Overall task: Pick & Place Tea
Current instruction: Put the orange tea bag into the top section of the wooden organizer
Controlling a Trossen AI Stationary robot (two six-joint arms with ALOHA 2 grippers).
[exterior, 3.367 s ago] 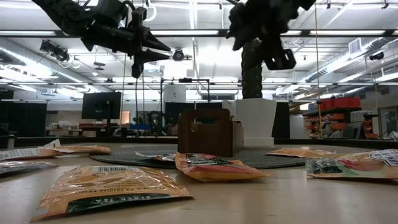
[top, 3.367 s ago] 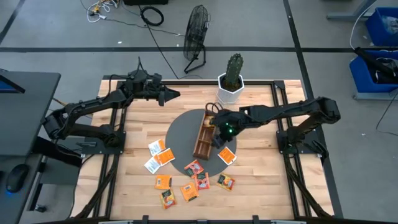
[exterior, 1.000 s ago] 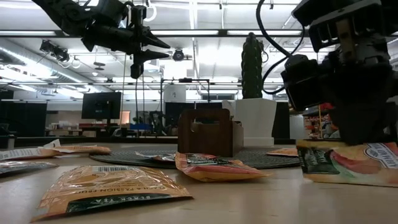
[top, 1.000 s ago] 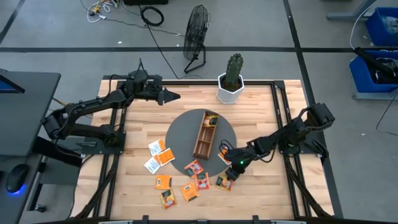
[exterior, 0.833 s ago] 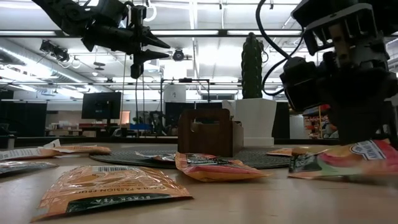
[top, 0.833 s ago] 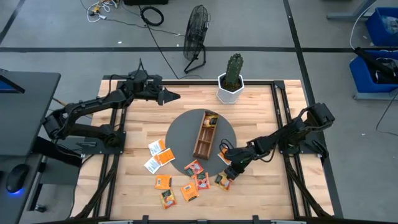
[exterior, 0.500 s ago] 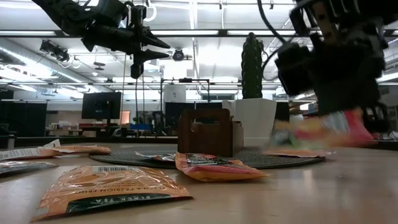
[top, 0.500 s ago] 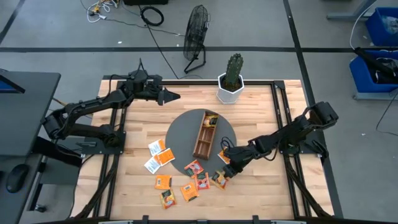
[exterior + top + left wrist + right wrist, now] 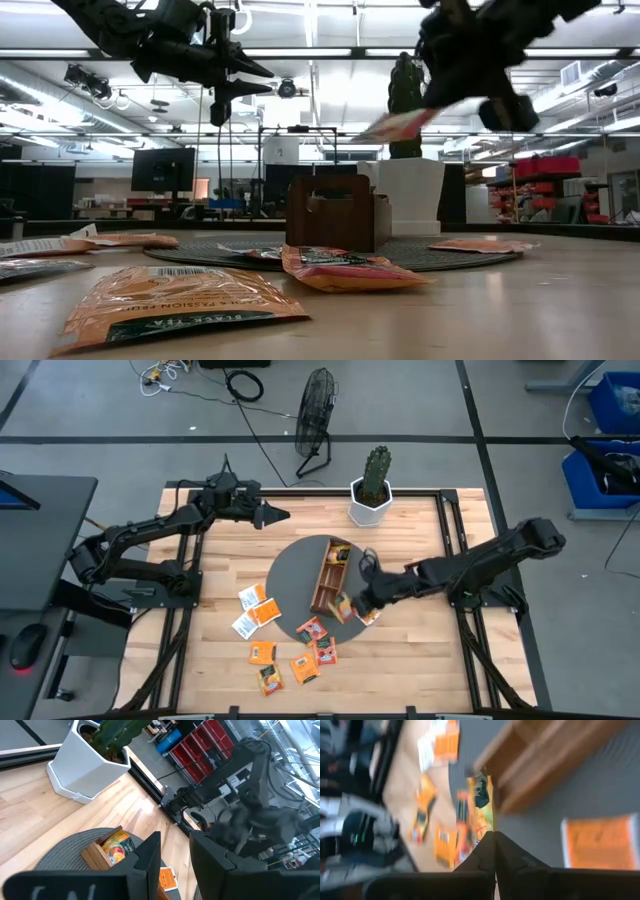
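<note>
Over the round grey mat (image 9: 292,575) at the worktop's middle, the right gripper (image 9: 352,603) hangs in the air beside the near end of the wooden tray (image 9: 328,578), its fingers clenched on one orange tea sachet (image 9: 343,607). From table height that sachet (image 9: 400,125) rides tilted, well above the tray (image 9: 338,213). Another sachet (image 9: 368,614) lies on the mat's right rim, just under the arm. Loose sachets (image 9: 297,656) crowd the near edge, with a second cluster (image 9: 254,609) left of the mat; the right near corner of the worktop is bare wood. A potted cactus (image 9: 372,487) stands at the far edge. Near the far left corner the left gripper (image 9: 272,515) waits aloft, fingers slightly parted. Motion blur smears the right wrist view, so the print on the held sachet (image 9: 481,811) is unreadable.
</note>
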